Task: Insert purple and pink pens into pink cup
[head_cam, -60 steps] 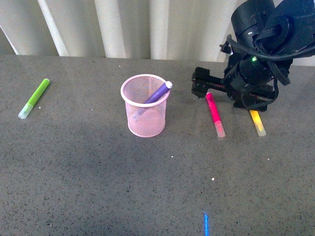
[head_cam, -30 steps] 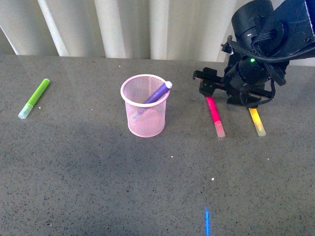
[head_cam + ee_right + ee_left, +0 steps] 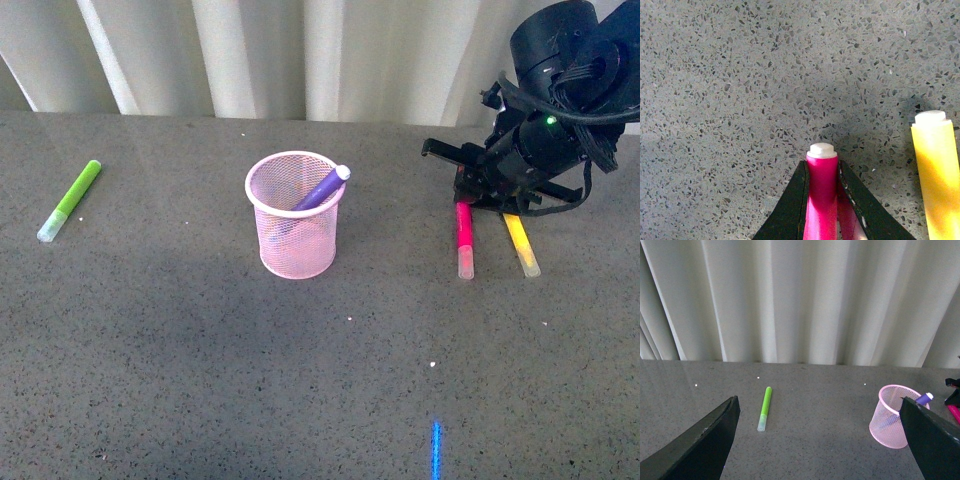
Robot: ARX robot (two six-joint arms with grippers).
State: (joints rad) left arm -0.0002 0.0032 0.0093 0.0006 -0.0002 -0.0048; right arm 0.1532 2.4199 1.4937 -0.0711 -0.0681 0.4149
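Note:
The pink cup [image 3: 294, 215] stands mid-table with the purple pen [image 3: 322, 187] leaning inside it, its tip over the rim. The cup [image 3: 894, 416] and the purple pen [image 3: 924, 399] also show in the left wrist view. My right gripper [image 3: 463, 196] is shut on the far end of the pink pen [image 3: 464, 238], which lies on the table right of the cup, pale cap toward the front. In the right wrist view the pink pen [image 3: 821, 195] sits clamped between the two black fingers [image 3: 790, 210]. My left gripper [image 3: 820, 440] is open and empty, well above the table.
A yellow marker [image 3: 521, 243] lies just right of the pink pen, close to my right gripper; it also shows in the right wrist view [image 3: 936, 170]. A lime-green marker [image 3: 70, 200] lies at the far left. White curtains hang behind the table's back edge.
My right gripper has shifted to the right and closed on the pink pen's far end. The pen has swung from a slant to pointing straight toward the front. The left arm has not moved.

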